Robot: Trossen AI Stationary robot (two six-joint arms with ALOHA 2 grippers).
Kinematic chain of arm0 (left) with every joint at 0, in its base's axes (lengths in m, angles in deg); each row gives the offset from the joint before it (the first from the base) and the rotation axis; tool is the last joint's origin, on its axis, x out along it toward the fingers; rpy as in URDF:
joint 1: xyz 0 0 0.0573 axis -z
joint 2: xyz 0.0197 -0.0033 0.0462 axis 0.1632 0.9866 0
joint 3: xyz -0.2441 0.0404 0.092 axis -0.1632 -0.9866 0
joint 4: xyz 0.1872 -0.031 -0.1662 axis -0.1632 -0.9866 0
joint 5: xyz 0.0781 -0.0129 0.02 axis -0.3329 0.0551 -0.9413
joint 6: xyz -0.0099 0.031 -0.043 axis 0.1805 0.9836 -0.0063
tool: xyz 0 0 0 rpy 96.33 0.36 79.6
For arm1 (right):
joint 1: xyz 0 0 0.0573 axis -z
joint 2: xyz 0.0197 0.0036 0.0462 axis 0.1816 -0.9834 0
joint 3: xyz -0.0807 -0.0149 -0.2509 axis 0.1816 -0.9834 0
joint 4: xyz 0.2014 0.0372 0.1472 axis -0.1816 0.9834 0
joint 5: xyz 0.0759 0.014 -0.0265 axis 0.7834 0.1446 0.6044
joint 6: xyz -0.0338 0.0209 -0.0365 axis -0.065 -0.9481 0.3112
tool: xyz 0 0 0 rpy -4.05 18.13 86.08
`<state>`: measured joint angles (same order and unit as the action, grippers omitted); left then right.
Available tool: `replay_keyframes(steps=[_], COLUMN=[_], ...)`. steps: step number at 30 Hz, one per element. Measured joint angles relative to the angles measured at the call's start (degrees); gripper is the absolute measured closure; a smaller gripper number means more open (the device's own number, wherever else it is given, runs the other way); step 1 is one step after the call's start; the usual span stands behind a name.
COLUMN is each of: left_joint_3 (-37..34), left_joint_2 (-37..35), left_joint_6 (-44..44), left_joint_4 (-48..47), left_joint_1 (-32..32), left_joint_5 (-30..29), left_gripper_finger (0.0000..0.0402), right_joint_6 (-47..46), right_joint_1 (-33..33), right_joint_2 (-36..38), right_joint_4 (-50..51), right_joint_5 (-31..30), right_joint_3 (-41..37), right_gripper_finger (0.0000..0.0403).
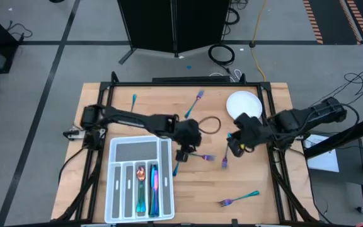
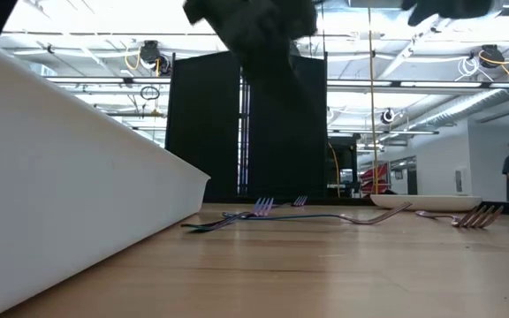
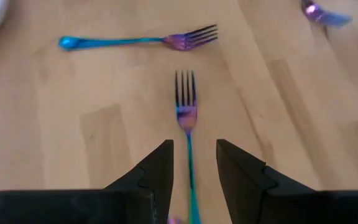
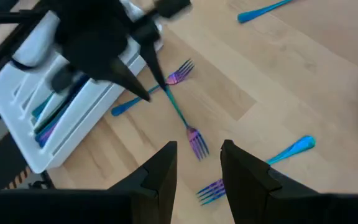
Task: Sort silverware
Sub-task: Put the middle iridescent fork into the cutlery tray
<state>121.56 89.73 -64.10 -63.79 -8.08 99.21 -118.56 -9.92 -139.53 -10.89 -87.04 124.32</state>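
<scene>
Iridescent metal, shading from teal through blue to purple, marks every piece of silverware on the pale wooden table [image 1: 131, 123]. Sorting is judged partly done: a few pieces already lie in the long slots of the white compartmented plastic tray [image 1: 120, 189], at lower left of the high view, among them a coppery-bowled spoon [image 1: 141, 173] and two or three slim teal-and-purple pieces [image 1: 153, 186] whose type cannot be told from this height.

Several forks are left loose. One slim fork with a purple head [image 1: 207, 157] lies on the table beneath the parted fingers of the left gripper [image 1: 183, 155] near the frame's centre; in the left wrist view its handle runs back between the jaws and its tines point forward. A second fork [image 3: 135, 41] lies crosswise just beyond it. Others [image 1: 224, 162] are seen at upper centre [image 1: 196, 102], at upper left [image 1: 134, 101], just below the right gripper and at lower right [image 1: 238, 199] of the high view.

The right gripper [image 1: 232, 144] hangs right of centre, its jaws parted and holding nothing. A round, smooth white plate [image 1: 243, 104] stands bare at upper right. The forks are thin, flat-handled and glossy; the tray is matt, with straight dividing walls.
</scene>
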Motion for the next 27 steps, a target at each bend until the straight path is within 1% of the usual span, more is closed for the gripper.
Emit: replay_keyframes(steps=[2, 6, 11, 20, 24, 27], left_joint_3=[0.0, 0.0, 0.0, 0.01, 0.09, 0.07], left_joint_2=[2.61, 6.57, 9.23, 10.03, 12.22, 14.31], left_joint_6=[2.74, 4.41, 4.35, 3.19, 1.31, 0.97], left_joint_4=[2.56, 7.38, 8.18, 8.03, 8.37, 8.25], left_joint_1=[0.51, 1.42, 2.19, 2.85, 2.85, 2.82], left_joint_5=[-0.31, -3.61, -3.91, -4.06, -4.54, -6.11], left_gripper_finger=[0.0278, 0.0278, 0.0278, 0.0278, 0.0278, 0.0278], right_joint_6=[-3.2, -7.44, -8.77, -8.77, -8.32, -8.22], right_joint_1=[-3.07, -8.19, -11.35, -12.88, -13.14, -13.14], right_joint_2=[0.4, 0.37, 0.37, 0.38, 0.36, 0.36], right_joint_4=[0.89, 1.21, 1.28, 1.61, 2.16, 2.42], right_joint_5=[-2.21, -6.73, -7.35, -8.53, -8.53, -8.5], right_joint_3=[0.0, -0.02, -0.01, 0.0, -0.01, 0.0], right_gripper_finger=[0.0293, 0.0293, 0.0293, 0.0294, 0.0294, 0.0294])
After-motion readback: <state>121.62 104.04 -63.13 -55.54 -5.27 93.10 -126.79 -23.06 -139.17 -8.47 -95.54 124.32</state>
